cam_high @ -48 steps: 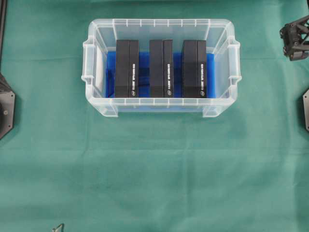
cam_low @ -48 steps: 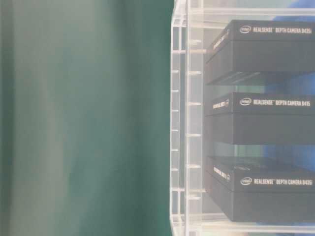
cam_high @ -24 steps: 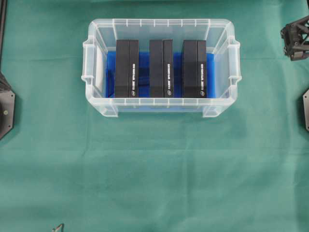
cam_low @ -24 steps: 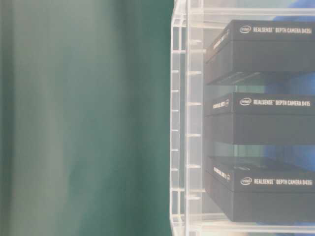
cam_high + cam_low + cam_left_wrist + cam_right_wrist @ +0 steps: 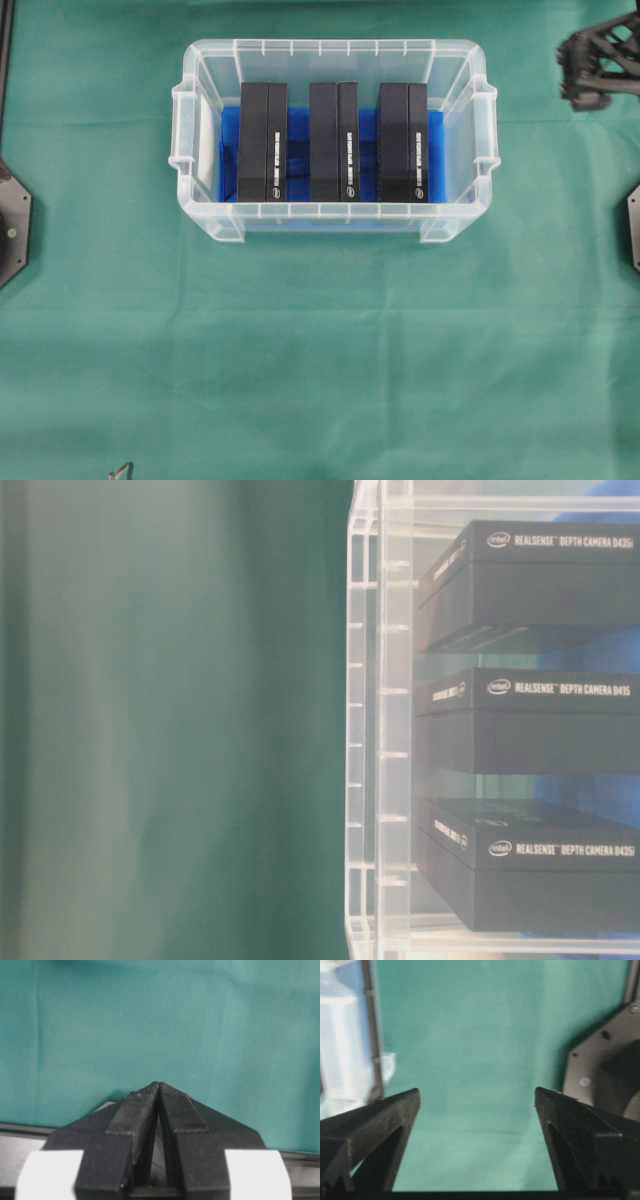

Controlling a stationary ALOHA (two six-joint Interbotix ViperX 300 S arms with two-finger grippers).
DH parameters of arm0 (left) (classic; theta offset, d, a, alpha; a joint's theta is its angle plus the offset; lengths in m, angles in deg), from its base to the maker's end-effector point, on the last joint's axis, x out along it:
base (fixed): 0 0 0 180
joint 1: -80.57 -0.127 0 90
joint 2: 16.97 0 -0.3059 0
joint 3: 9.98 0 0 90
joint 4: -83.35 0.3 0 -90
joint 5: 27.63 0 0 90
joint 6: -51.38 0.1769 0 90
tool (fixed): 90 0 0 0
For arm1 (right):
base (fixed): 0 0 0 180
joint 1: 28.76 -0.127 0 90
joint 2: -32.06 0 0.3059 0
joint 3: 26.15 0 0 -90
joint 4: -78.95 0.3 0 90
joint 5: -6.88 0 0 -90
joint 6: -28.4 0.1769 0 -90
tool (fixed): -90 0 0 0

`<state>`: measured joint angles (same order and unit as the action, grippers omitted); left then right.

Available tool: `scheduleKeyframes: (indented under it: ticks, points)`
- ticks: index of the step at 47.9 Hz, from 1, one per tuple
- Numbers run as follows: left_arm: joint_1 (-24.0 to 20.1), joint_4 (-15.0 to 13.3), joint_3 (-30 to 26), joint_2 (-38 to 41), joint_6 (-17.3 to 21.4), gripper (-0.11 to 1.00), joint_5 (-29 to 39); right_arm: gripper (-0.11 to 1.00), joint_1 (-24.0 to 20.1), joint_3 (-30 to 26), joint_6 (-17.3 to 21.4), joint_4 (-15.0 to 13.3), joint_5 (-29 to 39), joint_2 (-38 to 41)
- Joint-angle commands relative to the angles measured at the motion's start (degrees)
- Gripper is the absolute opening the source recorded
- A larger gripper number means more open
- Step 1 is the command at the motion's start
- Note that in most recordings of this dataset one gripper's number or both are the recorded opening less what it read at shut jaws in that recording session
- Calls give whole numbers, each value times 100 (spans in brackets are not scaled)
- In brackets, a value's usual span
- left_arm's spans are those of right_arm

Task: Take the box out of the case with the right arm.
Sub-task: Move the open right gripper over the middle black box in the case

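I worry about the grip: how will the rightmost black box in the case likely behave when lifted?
The rightmost box looks like stiff cardboard with flat, smooth sides, so it probably won't flex but might slip. It stands on a narrow edge, apart from its neighbour, on the blue cloth in the case, so a nudge could tip it.

A clear, translucent rectangular plastic case (image 5: 333, 215) with a ribbed rim and side handles sits on the green cloth, a bright blue lining (image 5: 297, 150) covering its bottom. Inside stand three black rectangular cardboard boxes, side by side with gaps between them: the left box (image 5: 262, 141), the middle box (image 5: 333, 141) and the right box (image 5: 402, 141). Each bears small white lettering; the table-level view reads "RealSense Depth Camera D435" on them (image 5: 560, 690).
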<state>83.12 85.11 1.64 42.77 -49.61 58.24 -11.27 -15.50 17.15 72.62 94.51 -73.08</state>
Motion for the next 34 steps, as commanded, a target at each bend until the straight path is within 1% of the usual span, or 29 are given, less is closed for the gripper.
scheduleKeyframes:
  ticks: [1, 12, 20, 30, 34]
  points:
    - [-44, 18, -149, 9, 0, 0, 9, 94, -79, -378, 26, 9, -53, 229]
    - [-44, 18, -149, 9, -18, 0, 97, 94, -378, -1345, 70, 0, -97, 1310]
    - [-44, 18, -149, 9, -9, 0, 255, 94, -571, -2294, 114, 0, -141, 2153]
    - [-44, 18, -149, -53, -9, 0, 272, 94, -765, -3445, 149, -9, -141, 3120]
    - [-44, 18, -149, -88, 0, 0, 272, 94, -817, -3806, 149, -9, -141, 3454]
